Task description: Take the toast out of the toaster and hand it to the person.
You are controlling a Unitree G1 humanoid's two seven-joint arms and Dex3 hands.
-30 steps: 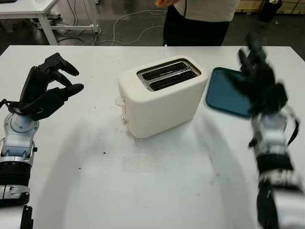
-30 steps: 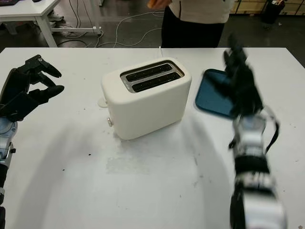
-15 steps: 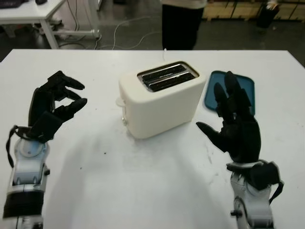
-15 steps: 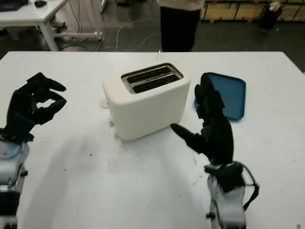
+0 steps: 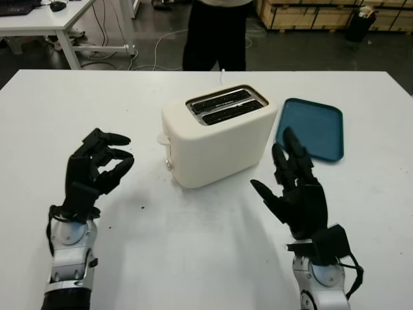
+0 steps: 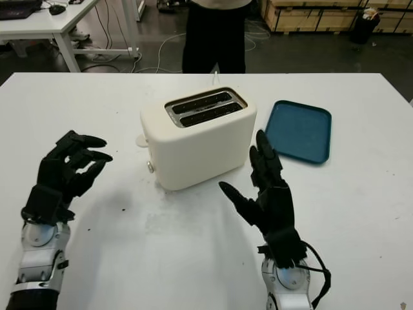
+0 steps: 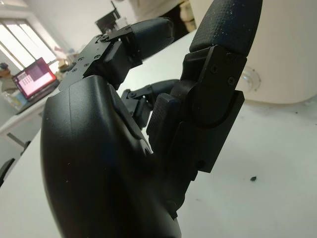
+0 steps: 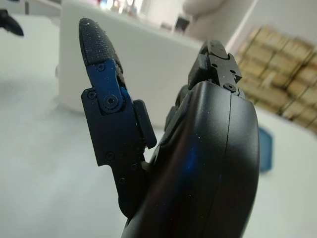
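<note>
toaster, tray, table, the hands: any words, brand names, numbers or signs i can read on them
None can be read.
The toaster: plain cream shell, no lettering to be seen.
The blue tray: no marking.
The left hand and the right hand: black shells, no text.
The laptop screen: too blurred to read.

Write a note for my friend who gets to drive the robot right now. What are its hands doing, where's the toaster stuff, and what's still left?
Left hand: curled, holding nothing, raised over the table to the left of the toaster.
Right hand: open, holding nothing, raised to the toaster's right, in front of the blue tray.
Toaster: mid-table, both slots look empty from above; no toast seen.
Person: standing at the table's far edge.
Done: nothing can be confirmed; neither hand holds toast.
Left: check the slots and the person before reaching in.
</note>
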